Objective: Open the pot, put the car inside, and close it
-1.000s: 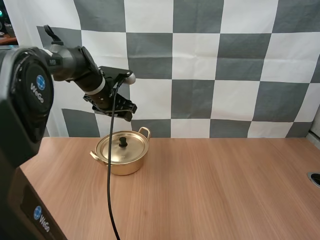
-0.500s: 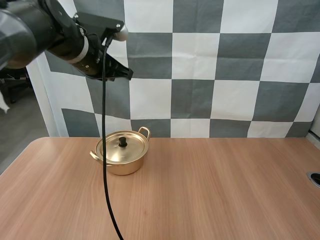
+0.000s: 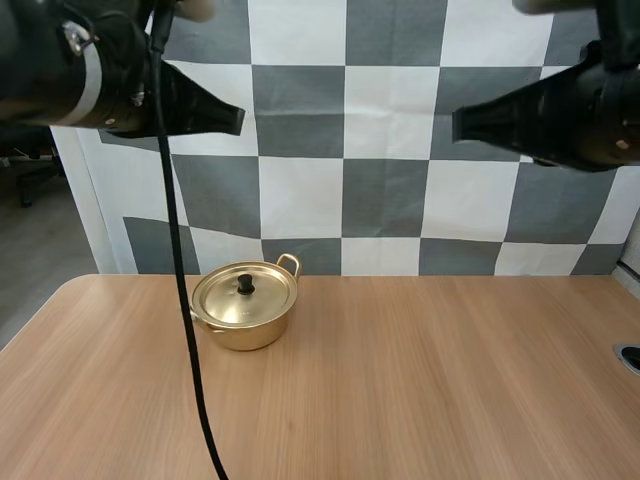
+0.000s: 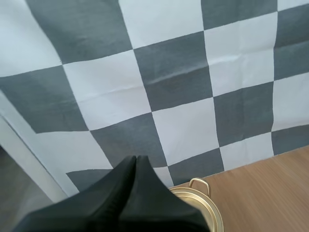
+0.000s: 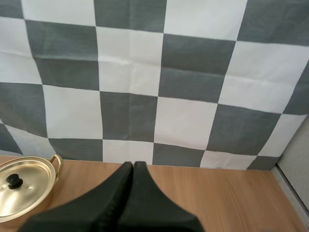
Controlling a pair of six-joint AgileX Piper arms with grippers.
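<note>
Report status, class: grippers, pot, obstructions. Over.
Left gripper shut, right gripper shut, both high above table. Pot closed, lid on. Nothing blocking lid.

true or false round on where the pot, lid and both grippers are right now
1. The lid sits on the pot. True.
2. The left gripper holds the lid. False: it is shut on nothing, high above the table.
3. The right gripper is shut, fingers together as one wedge. True.
4. The pot lies on its side. False: it stands upright on the table.
</note>
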